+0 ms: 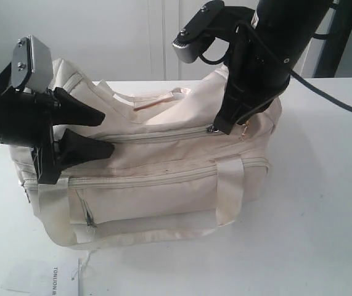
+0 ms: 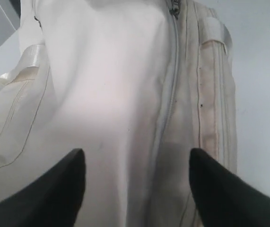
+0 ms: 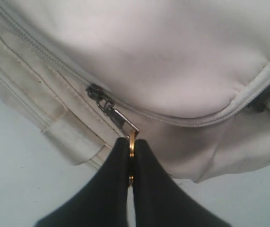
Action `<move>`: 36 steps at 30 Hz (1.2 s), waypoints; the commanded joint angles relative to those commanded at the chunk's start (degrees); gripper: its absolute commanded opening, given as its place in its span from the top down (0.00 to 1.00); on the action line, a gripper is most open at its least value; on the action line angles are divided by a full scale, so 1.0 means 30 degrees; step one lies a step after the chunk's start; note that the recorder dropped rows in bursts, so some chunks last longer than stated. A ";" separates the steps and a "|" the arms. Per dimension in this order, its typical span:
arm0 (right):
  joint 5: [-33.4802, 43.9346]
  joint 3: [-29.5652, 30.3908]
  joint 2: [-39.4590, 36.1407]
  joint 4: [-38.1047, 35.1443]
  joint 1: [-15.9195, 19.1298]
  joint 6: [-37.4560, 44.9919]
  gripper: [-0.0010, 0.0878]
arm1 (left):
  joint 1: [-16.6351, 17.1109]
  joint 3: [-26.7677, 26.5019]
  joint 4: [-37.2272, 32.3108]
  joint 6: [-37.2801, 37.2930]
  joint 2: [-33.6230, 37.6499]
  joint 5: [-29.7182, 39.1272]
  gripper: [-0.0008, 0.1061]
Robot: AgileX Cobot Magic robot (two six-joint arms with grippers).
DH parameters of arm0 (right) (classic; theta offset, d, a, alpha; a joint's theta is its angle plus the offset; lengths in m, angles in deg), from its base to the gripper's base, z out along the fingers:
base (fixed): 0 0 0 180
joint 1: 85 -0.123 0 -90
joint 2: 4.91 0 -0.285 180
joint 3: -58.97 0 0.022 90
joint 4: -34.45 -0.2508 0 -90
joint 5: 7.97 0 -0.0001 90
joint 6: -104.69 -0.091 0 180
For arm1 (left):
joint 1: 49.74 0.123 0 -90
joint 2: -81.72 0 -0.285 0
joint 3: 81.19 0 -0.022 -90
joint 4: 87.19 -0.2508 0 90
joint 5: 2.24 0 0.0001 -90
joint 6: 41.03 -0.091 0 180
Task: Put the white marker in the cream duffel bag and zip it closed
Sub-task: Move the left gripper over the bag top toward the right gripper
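Note:
The cream duffel bag (image 1: pixel 163 166) lies on the white table, its top zip drawn along to the right end. My right gripper (image 1: pixel 220 129) is shut on the small gold zip charm (image 3: pixel 132 144), which hangs from the dark slider (image 3: pixel 99 97) at that end. My left gripper (image 1: pixel 105 131) stands open at the bag's left end, its black fingers (image 2: pixel 54 189) spread over the cream fabric (image 2: pixel 111 94) on either side of the zip line (image 2: pixel 172 90), holding nothing. The white marker is out of view.
A paper tag with dark printing (image 1: pixel 55 277) lies on the table (image 1: pixel 323 216) in front of the bag's left corner. Cream webbing handles (image 1: pixel 231 191) hang over the front. A white wall stands behind.

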 joint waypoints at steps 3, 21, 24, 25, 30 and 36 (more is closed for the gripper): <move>0.0000 0.0291 0.0000 0.0000 0.0000 0.0171 0.99 | 0.0000 0.0000 0.0000 -0.0183 -0.1251 0.0747 0.29; -0.1111 0.0948 0.0025 -0.0406 0.0000 0.0294 0.99 | -0.6601 -0.4469 0.0796 0.0173 0.3698 -0.3530 0.34; -0.1111 0.0948 0.0025 -0.0406 0.0000 0.0327 0.99 | -0.6601 -0.4757 0.0834 0.0386 0.4201 -0.3760 0.34; -0.1111 0.0948 0.0025 -0.0406 0.0000 0.0327 0.99 | -0.6601 -0.4799 0.0834 0.0386 0.4321 -0.3796 0.34; -0.1160 0.0948 0.0025 -0.0406 0.0000 0.0319 0.99 | -0.6601 -0.4799 0.0834 0.0432 0.4817 -0.3961 0.37; -0.1305 0.0948 0.0025 -0.0406 0.0000 0.0319 0.99 | -0.6601 -0.4799 0.0114 0.0432 0.4898 -0.4131 0.75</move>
